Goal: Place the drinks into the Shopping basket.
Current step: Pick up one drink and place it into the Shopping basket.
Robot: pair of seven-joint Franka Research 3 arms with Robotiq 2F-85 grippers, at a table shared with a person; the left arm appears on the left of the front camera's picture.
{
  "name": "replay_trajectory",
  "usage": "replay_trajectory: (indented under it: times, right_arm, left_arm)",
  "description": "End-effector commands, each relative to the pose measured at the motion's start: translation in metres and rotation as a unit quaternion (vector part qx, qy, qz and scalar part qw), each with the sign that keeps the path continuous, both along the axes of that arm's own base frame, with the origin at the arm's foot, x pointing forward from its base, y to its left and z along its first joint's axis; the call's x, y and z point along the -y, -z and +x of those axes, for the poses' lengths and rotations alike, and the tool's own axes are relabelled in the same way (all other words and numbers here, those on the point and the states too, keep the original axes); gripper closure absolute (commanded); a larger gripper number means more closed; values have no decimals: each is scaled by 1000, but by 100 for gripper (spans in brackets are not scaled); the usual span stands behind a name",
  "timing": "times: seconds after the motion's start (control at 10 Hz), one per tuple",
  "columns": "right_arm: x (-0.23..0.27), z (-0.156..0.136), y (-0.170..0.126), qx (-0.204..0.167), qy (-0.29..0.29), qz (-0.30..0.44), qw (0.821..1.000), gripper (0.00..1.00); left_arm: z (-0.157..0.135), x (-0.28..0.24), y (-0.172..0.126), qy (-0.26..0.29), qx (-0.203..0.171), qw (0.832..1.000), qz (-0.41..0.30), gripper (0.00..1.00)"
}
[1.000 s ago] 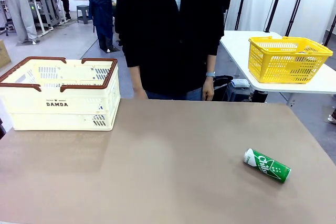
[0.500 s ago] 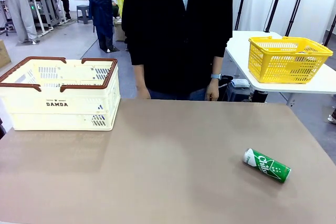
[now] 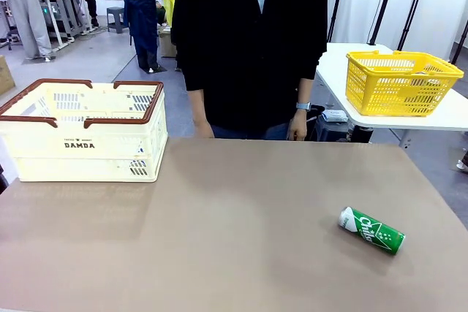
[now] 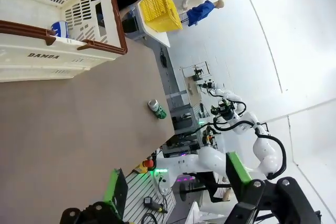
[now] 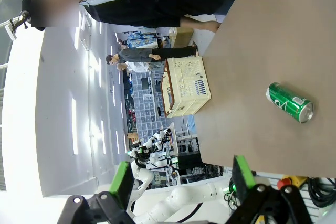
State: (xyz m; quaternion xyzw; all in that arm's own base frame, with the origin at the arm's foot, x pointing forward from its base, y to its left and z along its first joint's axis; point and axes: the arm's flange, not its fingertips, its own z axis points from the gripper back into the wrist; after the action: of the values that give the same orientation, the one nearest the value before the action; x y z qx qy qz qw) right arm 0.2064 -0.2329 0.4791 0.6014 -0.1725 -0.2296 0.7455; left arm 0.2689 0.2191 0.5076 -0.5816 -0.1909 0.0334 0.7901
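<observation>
Green can point(image 3: 371, 231) lying on its side at lower right of the tabletop point(image 3: 234, 210), Shopping basket point(image 3: 82, 133) at upper left, blue can point(image 4: 60, 28) inside it, your left jaws and right jaws spread wide, empty.

Can point(image 3: 371, 230) green, white lettering; Shopping basket point(image 3: 88, 126) cream, slotted, brown rim; table point(image 3: 219, 239) taupe; mesh basket point(image 3: 395, 89) yellow.

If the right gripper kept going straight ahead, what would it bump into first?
Probably the cream-white slotted plastic shopping basket, roughly in line with the right gripper, though depth is unclear. The green metal can lies off to one side.
</observation>
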Motion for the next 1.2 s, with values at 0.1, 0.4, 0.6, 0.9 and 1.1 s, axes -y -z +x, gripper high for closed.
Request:
replay_trajectory:
  times: [0.1,0.4,0.6,0.9,1.1]
  right_arm:
    - [1,1,-4,14,1,5,1000,0]
    - [0,0,0,0,0,0,1000,0]
    - [-64,18,-28,-24,-66,-120,990,0]
    - [-173,62,-7,-96,-154,-303,935,0]
    - [-233,83,21,-112,-189,-393,893,0]
  left_arm:
    - [-3,2,1,0,-6,1000,-1,0]
    - [-3,2,1,0,-6,1000,-1,0]
    - [-3,2,1,0,-6,1000,-1,0]
    - [-3,2,1,0,-6,1000,-1,0]
    - [-3,2,1,0,-6,1000,-1,0]
